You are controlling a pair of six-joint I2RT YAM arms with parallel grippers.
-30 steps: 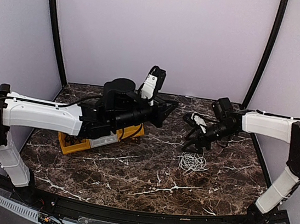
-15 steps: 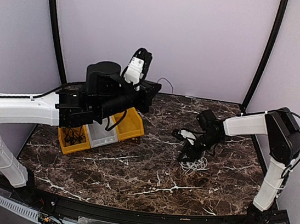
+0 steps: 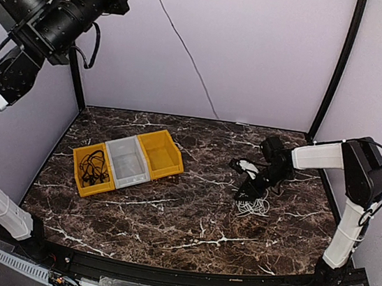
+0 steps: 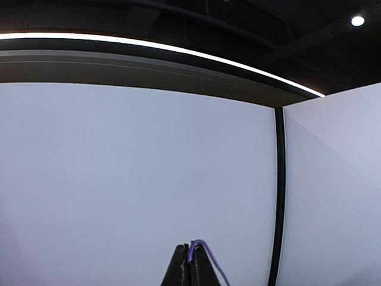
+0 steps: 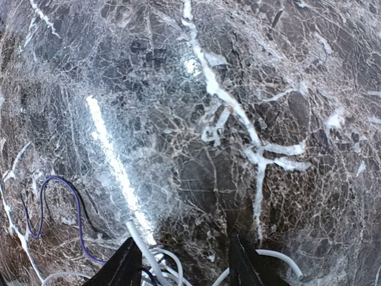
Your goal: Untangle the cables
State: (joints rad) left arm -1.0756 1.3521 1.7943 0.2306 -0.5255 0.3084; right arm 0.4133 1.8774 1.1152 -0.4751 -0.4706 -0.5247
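Marble table (image 3: 188, 220), three bins (image 3: 126, 163): left gripper (image 4: 190, 265), high overhead, pinches one grey cable (image 3: 183, 43) slanting down-right toward the table's back edge; right gripper (image 5: 180, 241) gapes over white cables (image 3: 253, 207).

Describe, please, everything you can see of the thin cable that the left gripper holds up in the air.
The thin cable looks grey in the top view and violet in the left wrist view, with a smooth, plastic-like jacket. It is pinched in the left gripper, which is shut on it high above the far left corner. From there it runs taut in one straight slanting line down to the back edge of the marble table, near the middle. Its further path cannot be made out, and no plug is visible.
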